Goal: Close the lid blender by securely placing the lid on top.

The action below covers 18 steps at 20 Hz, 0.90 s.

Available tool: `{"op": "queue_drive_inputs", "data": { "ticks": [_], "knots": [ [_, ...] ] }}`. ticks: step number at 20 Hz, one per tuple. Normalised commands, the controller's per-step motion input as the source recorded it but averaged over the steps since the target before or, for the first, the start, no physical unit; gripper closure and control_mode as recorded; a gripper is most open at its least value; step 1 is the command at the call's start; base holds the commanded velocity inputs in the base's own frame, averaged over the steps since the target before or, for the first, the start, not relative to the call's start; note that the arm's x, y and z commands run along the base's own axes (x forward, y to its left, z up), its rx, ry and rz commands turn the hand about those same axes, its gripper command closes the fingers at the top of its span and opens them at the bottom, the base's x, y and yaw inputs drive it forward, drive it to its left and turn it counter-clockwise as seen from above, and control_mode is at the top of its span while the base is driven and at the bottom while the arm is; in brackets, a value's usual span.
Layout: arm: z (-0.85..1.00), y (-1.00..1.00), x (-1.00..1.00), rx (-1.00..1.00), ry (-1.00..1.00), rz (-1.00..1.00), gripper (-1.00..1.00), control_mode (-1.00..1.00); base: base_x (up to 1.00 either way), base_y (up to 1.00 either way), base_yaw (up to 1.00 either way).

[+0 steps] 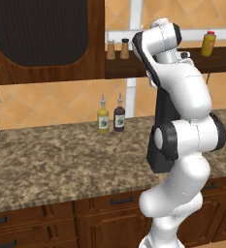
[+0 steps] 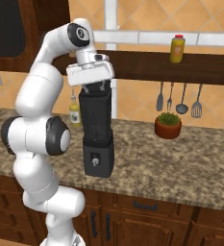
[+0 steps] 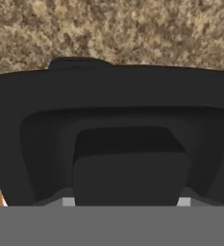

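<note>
One gripper (image 2: 95, 88), clenched on the lid (image 3: 130, 175), hangs directly above the upright blender (image 2: 97, 132), jar mouth covered by the lid.

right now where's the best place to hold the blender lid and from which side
Grip the lid across two opposite sides of the raised block in its middle, from straight above. It lies level on the blender jar's top, and the gripper already pinches it that way.

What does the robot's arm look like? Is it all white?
Mostly white. The arm is made of smooth, rounded, glossy white shells, joined by dark black rings and round caps. The gripper has a boxy white body with two small light grey jaws underneath. No cables show.
</note>
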Motion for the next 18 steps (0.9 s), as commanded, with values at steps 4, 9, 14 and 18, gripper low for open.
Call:
{"op": "queue_drive_inputs", "data": {
  "ticks": [4,9,14,18],
  "knots": [
    [0.0,0.0,-0.09,0.17,0.36,0.0,1.0,-1.0,0.0,0.0,0.0],
    [-0.07,0.0,-0.16,0.19,0.1,-0.05,1.0,-1.0,0.0,0.0,0.0],
    [-0.49,0.0,-0.01,0.11,-0.05,0.0,1.0,-1.0,0.0,0.0,0.0],
    [-0.36,0.0,0.0,0.04,-0.11,0.0,1.0,-1.0,0.0,0.0,0.0]
  ]
}}
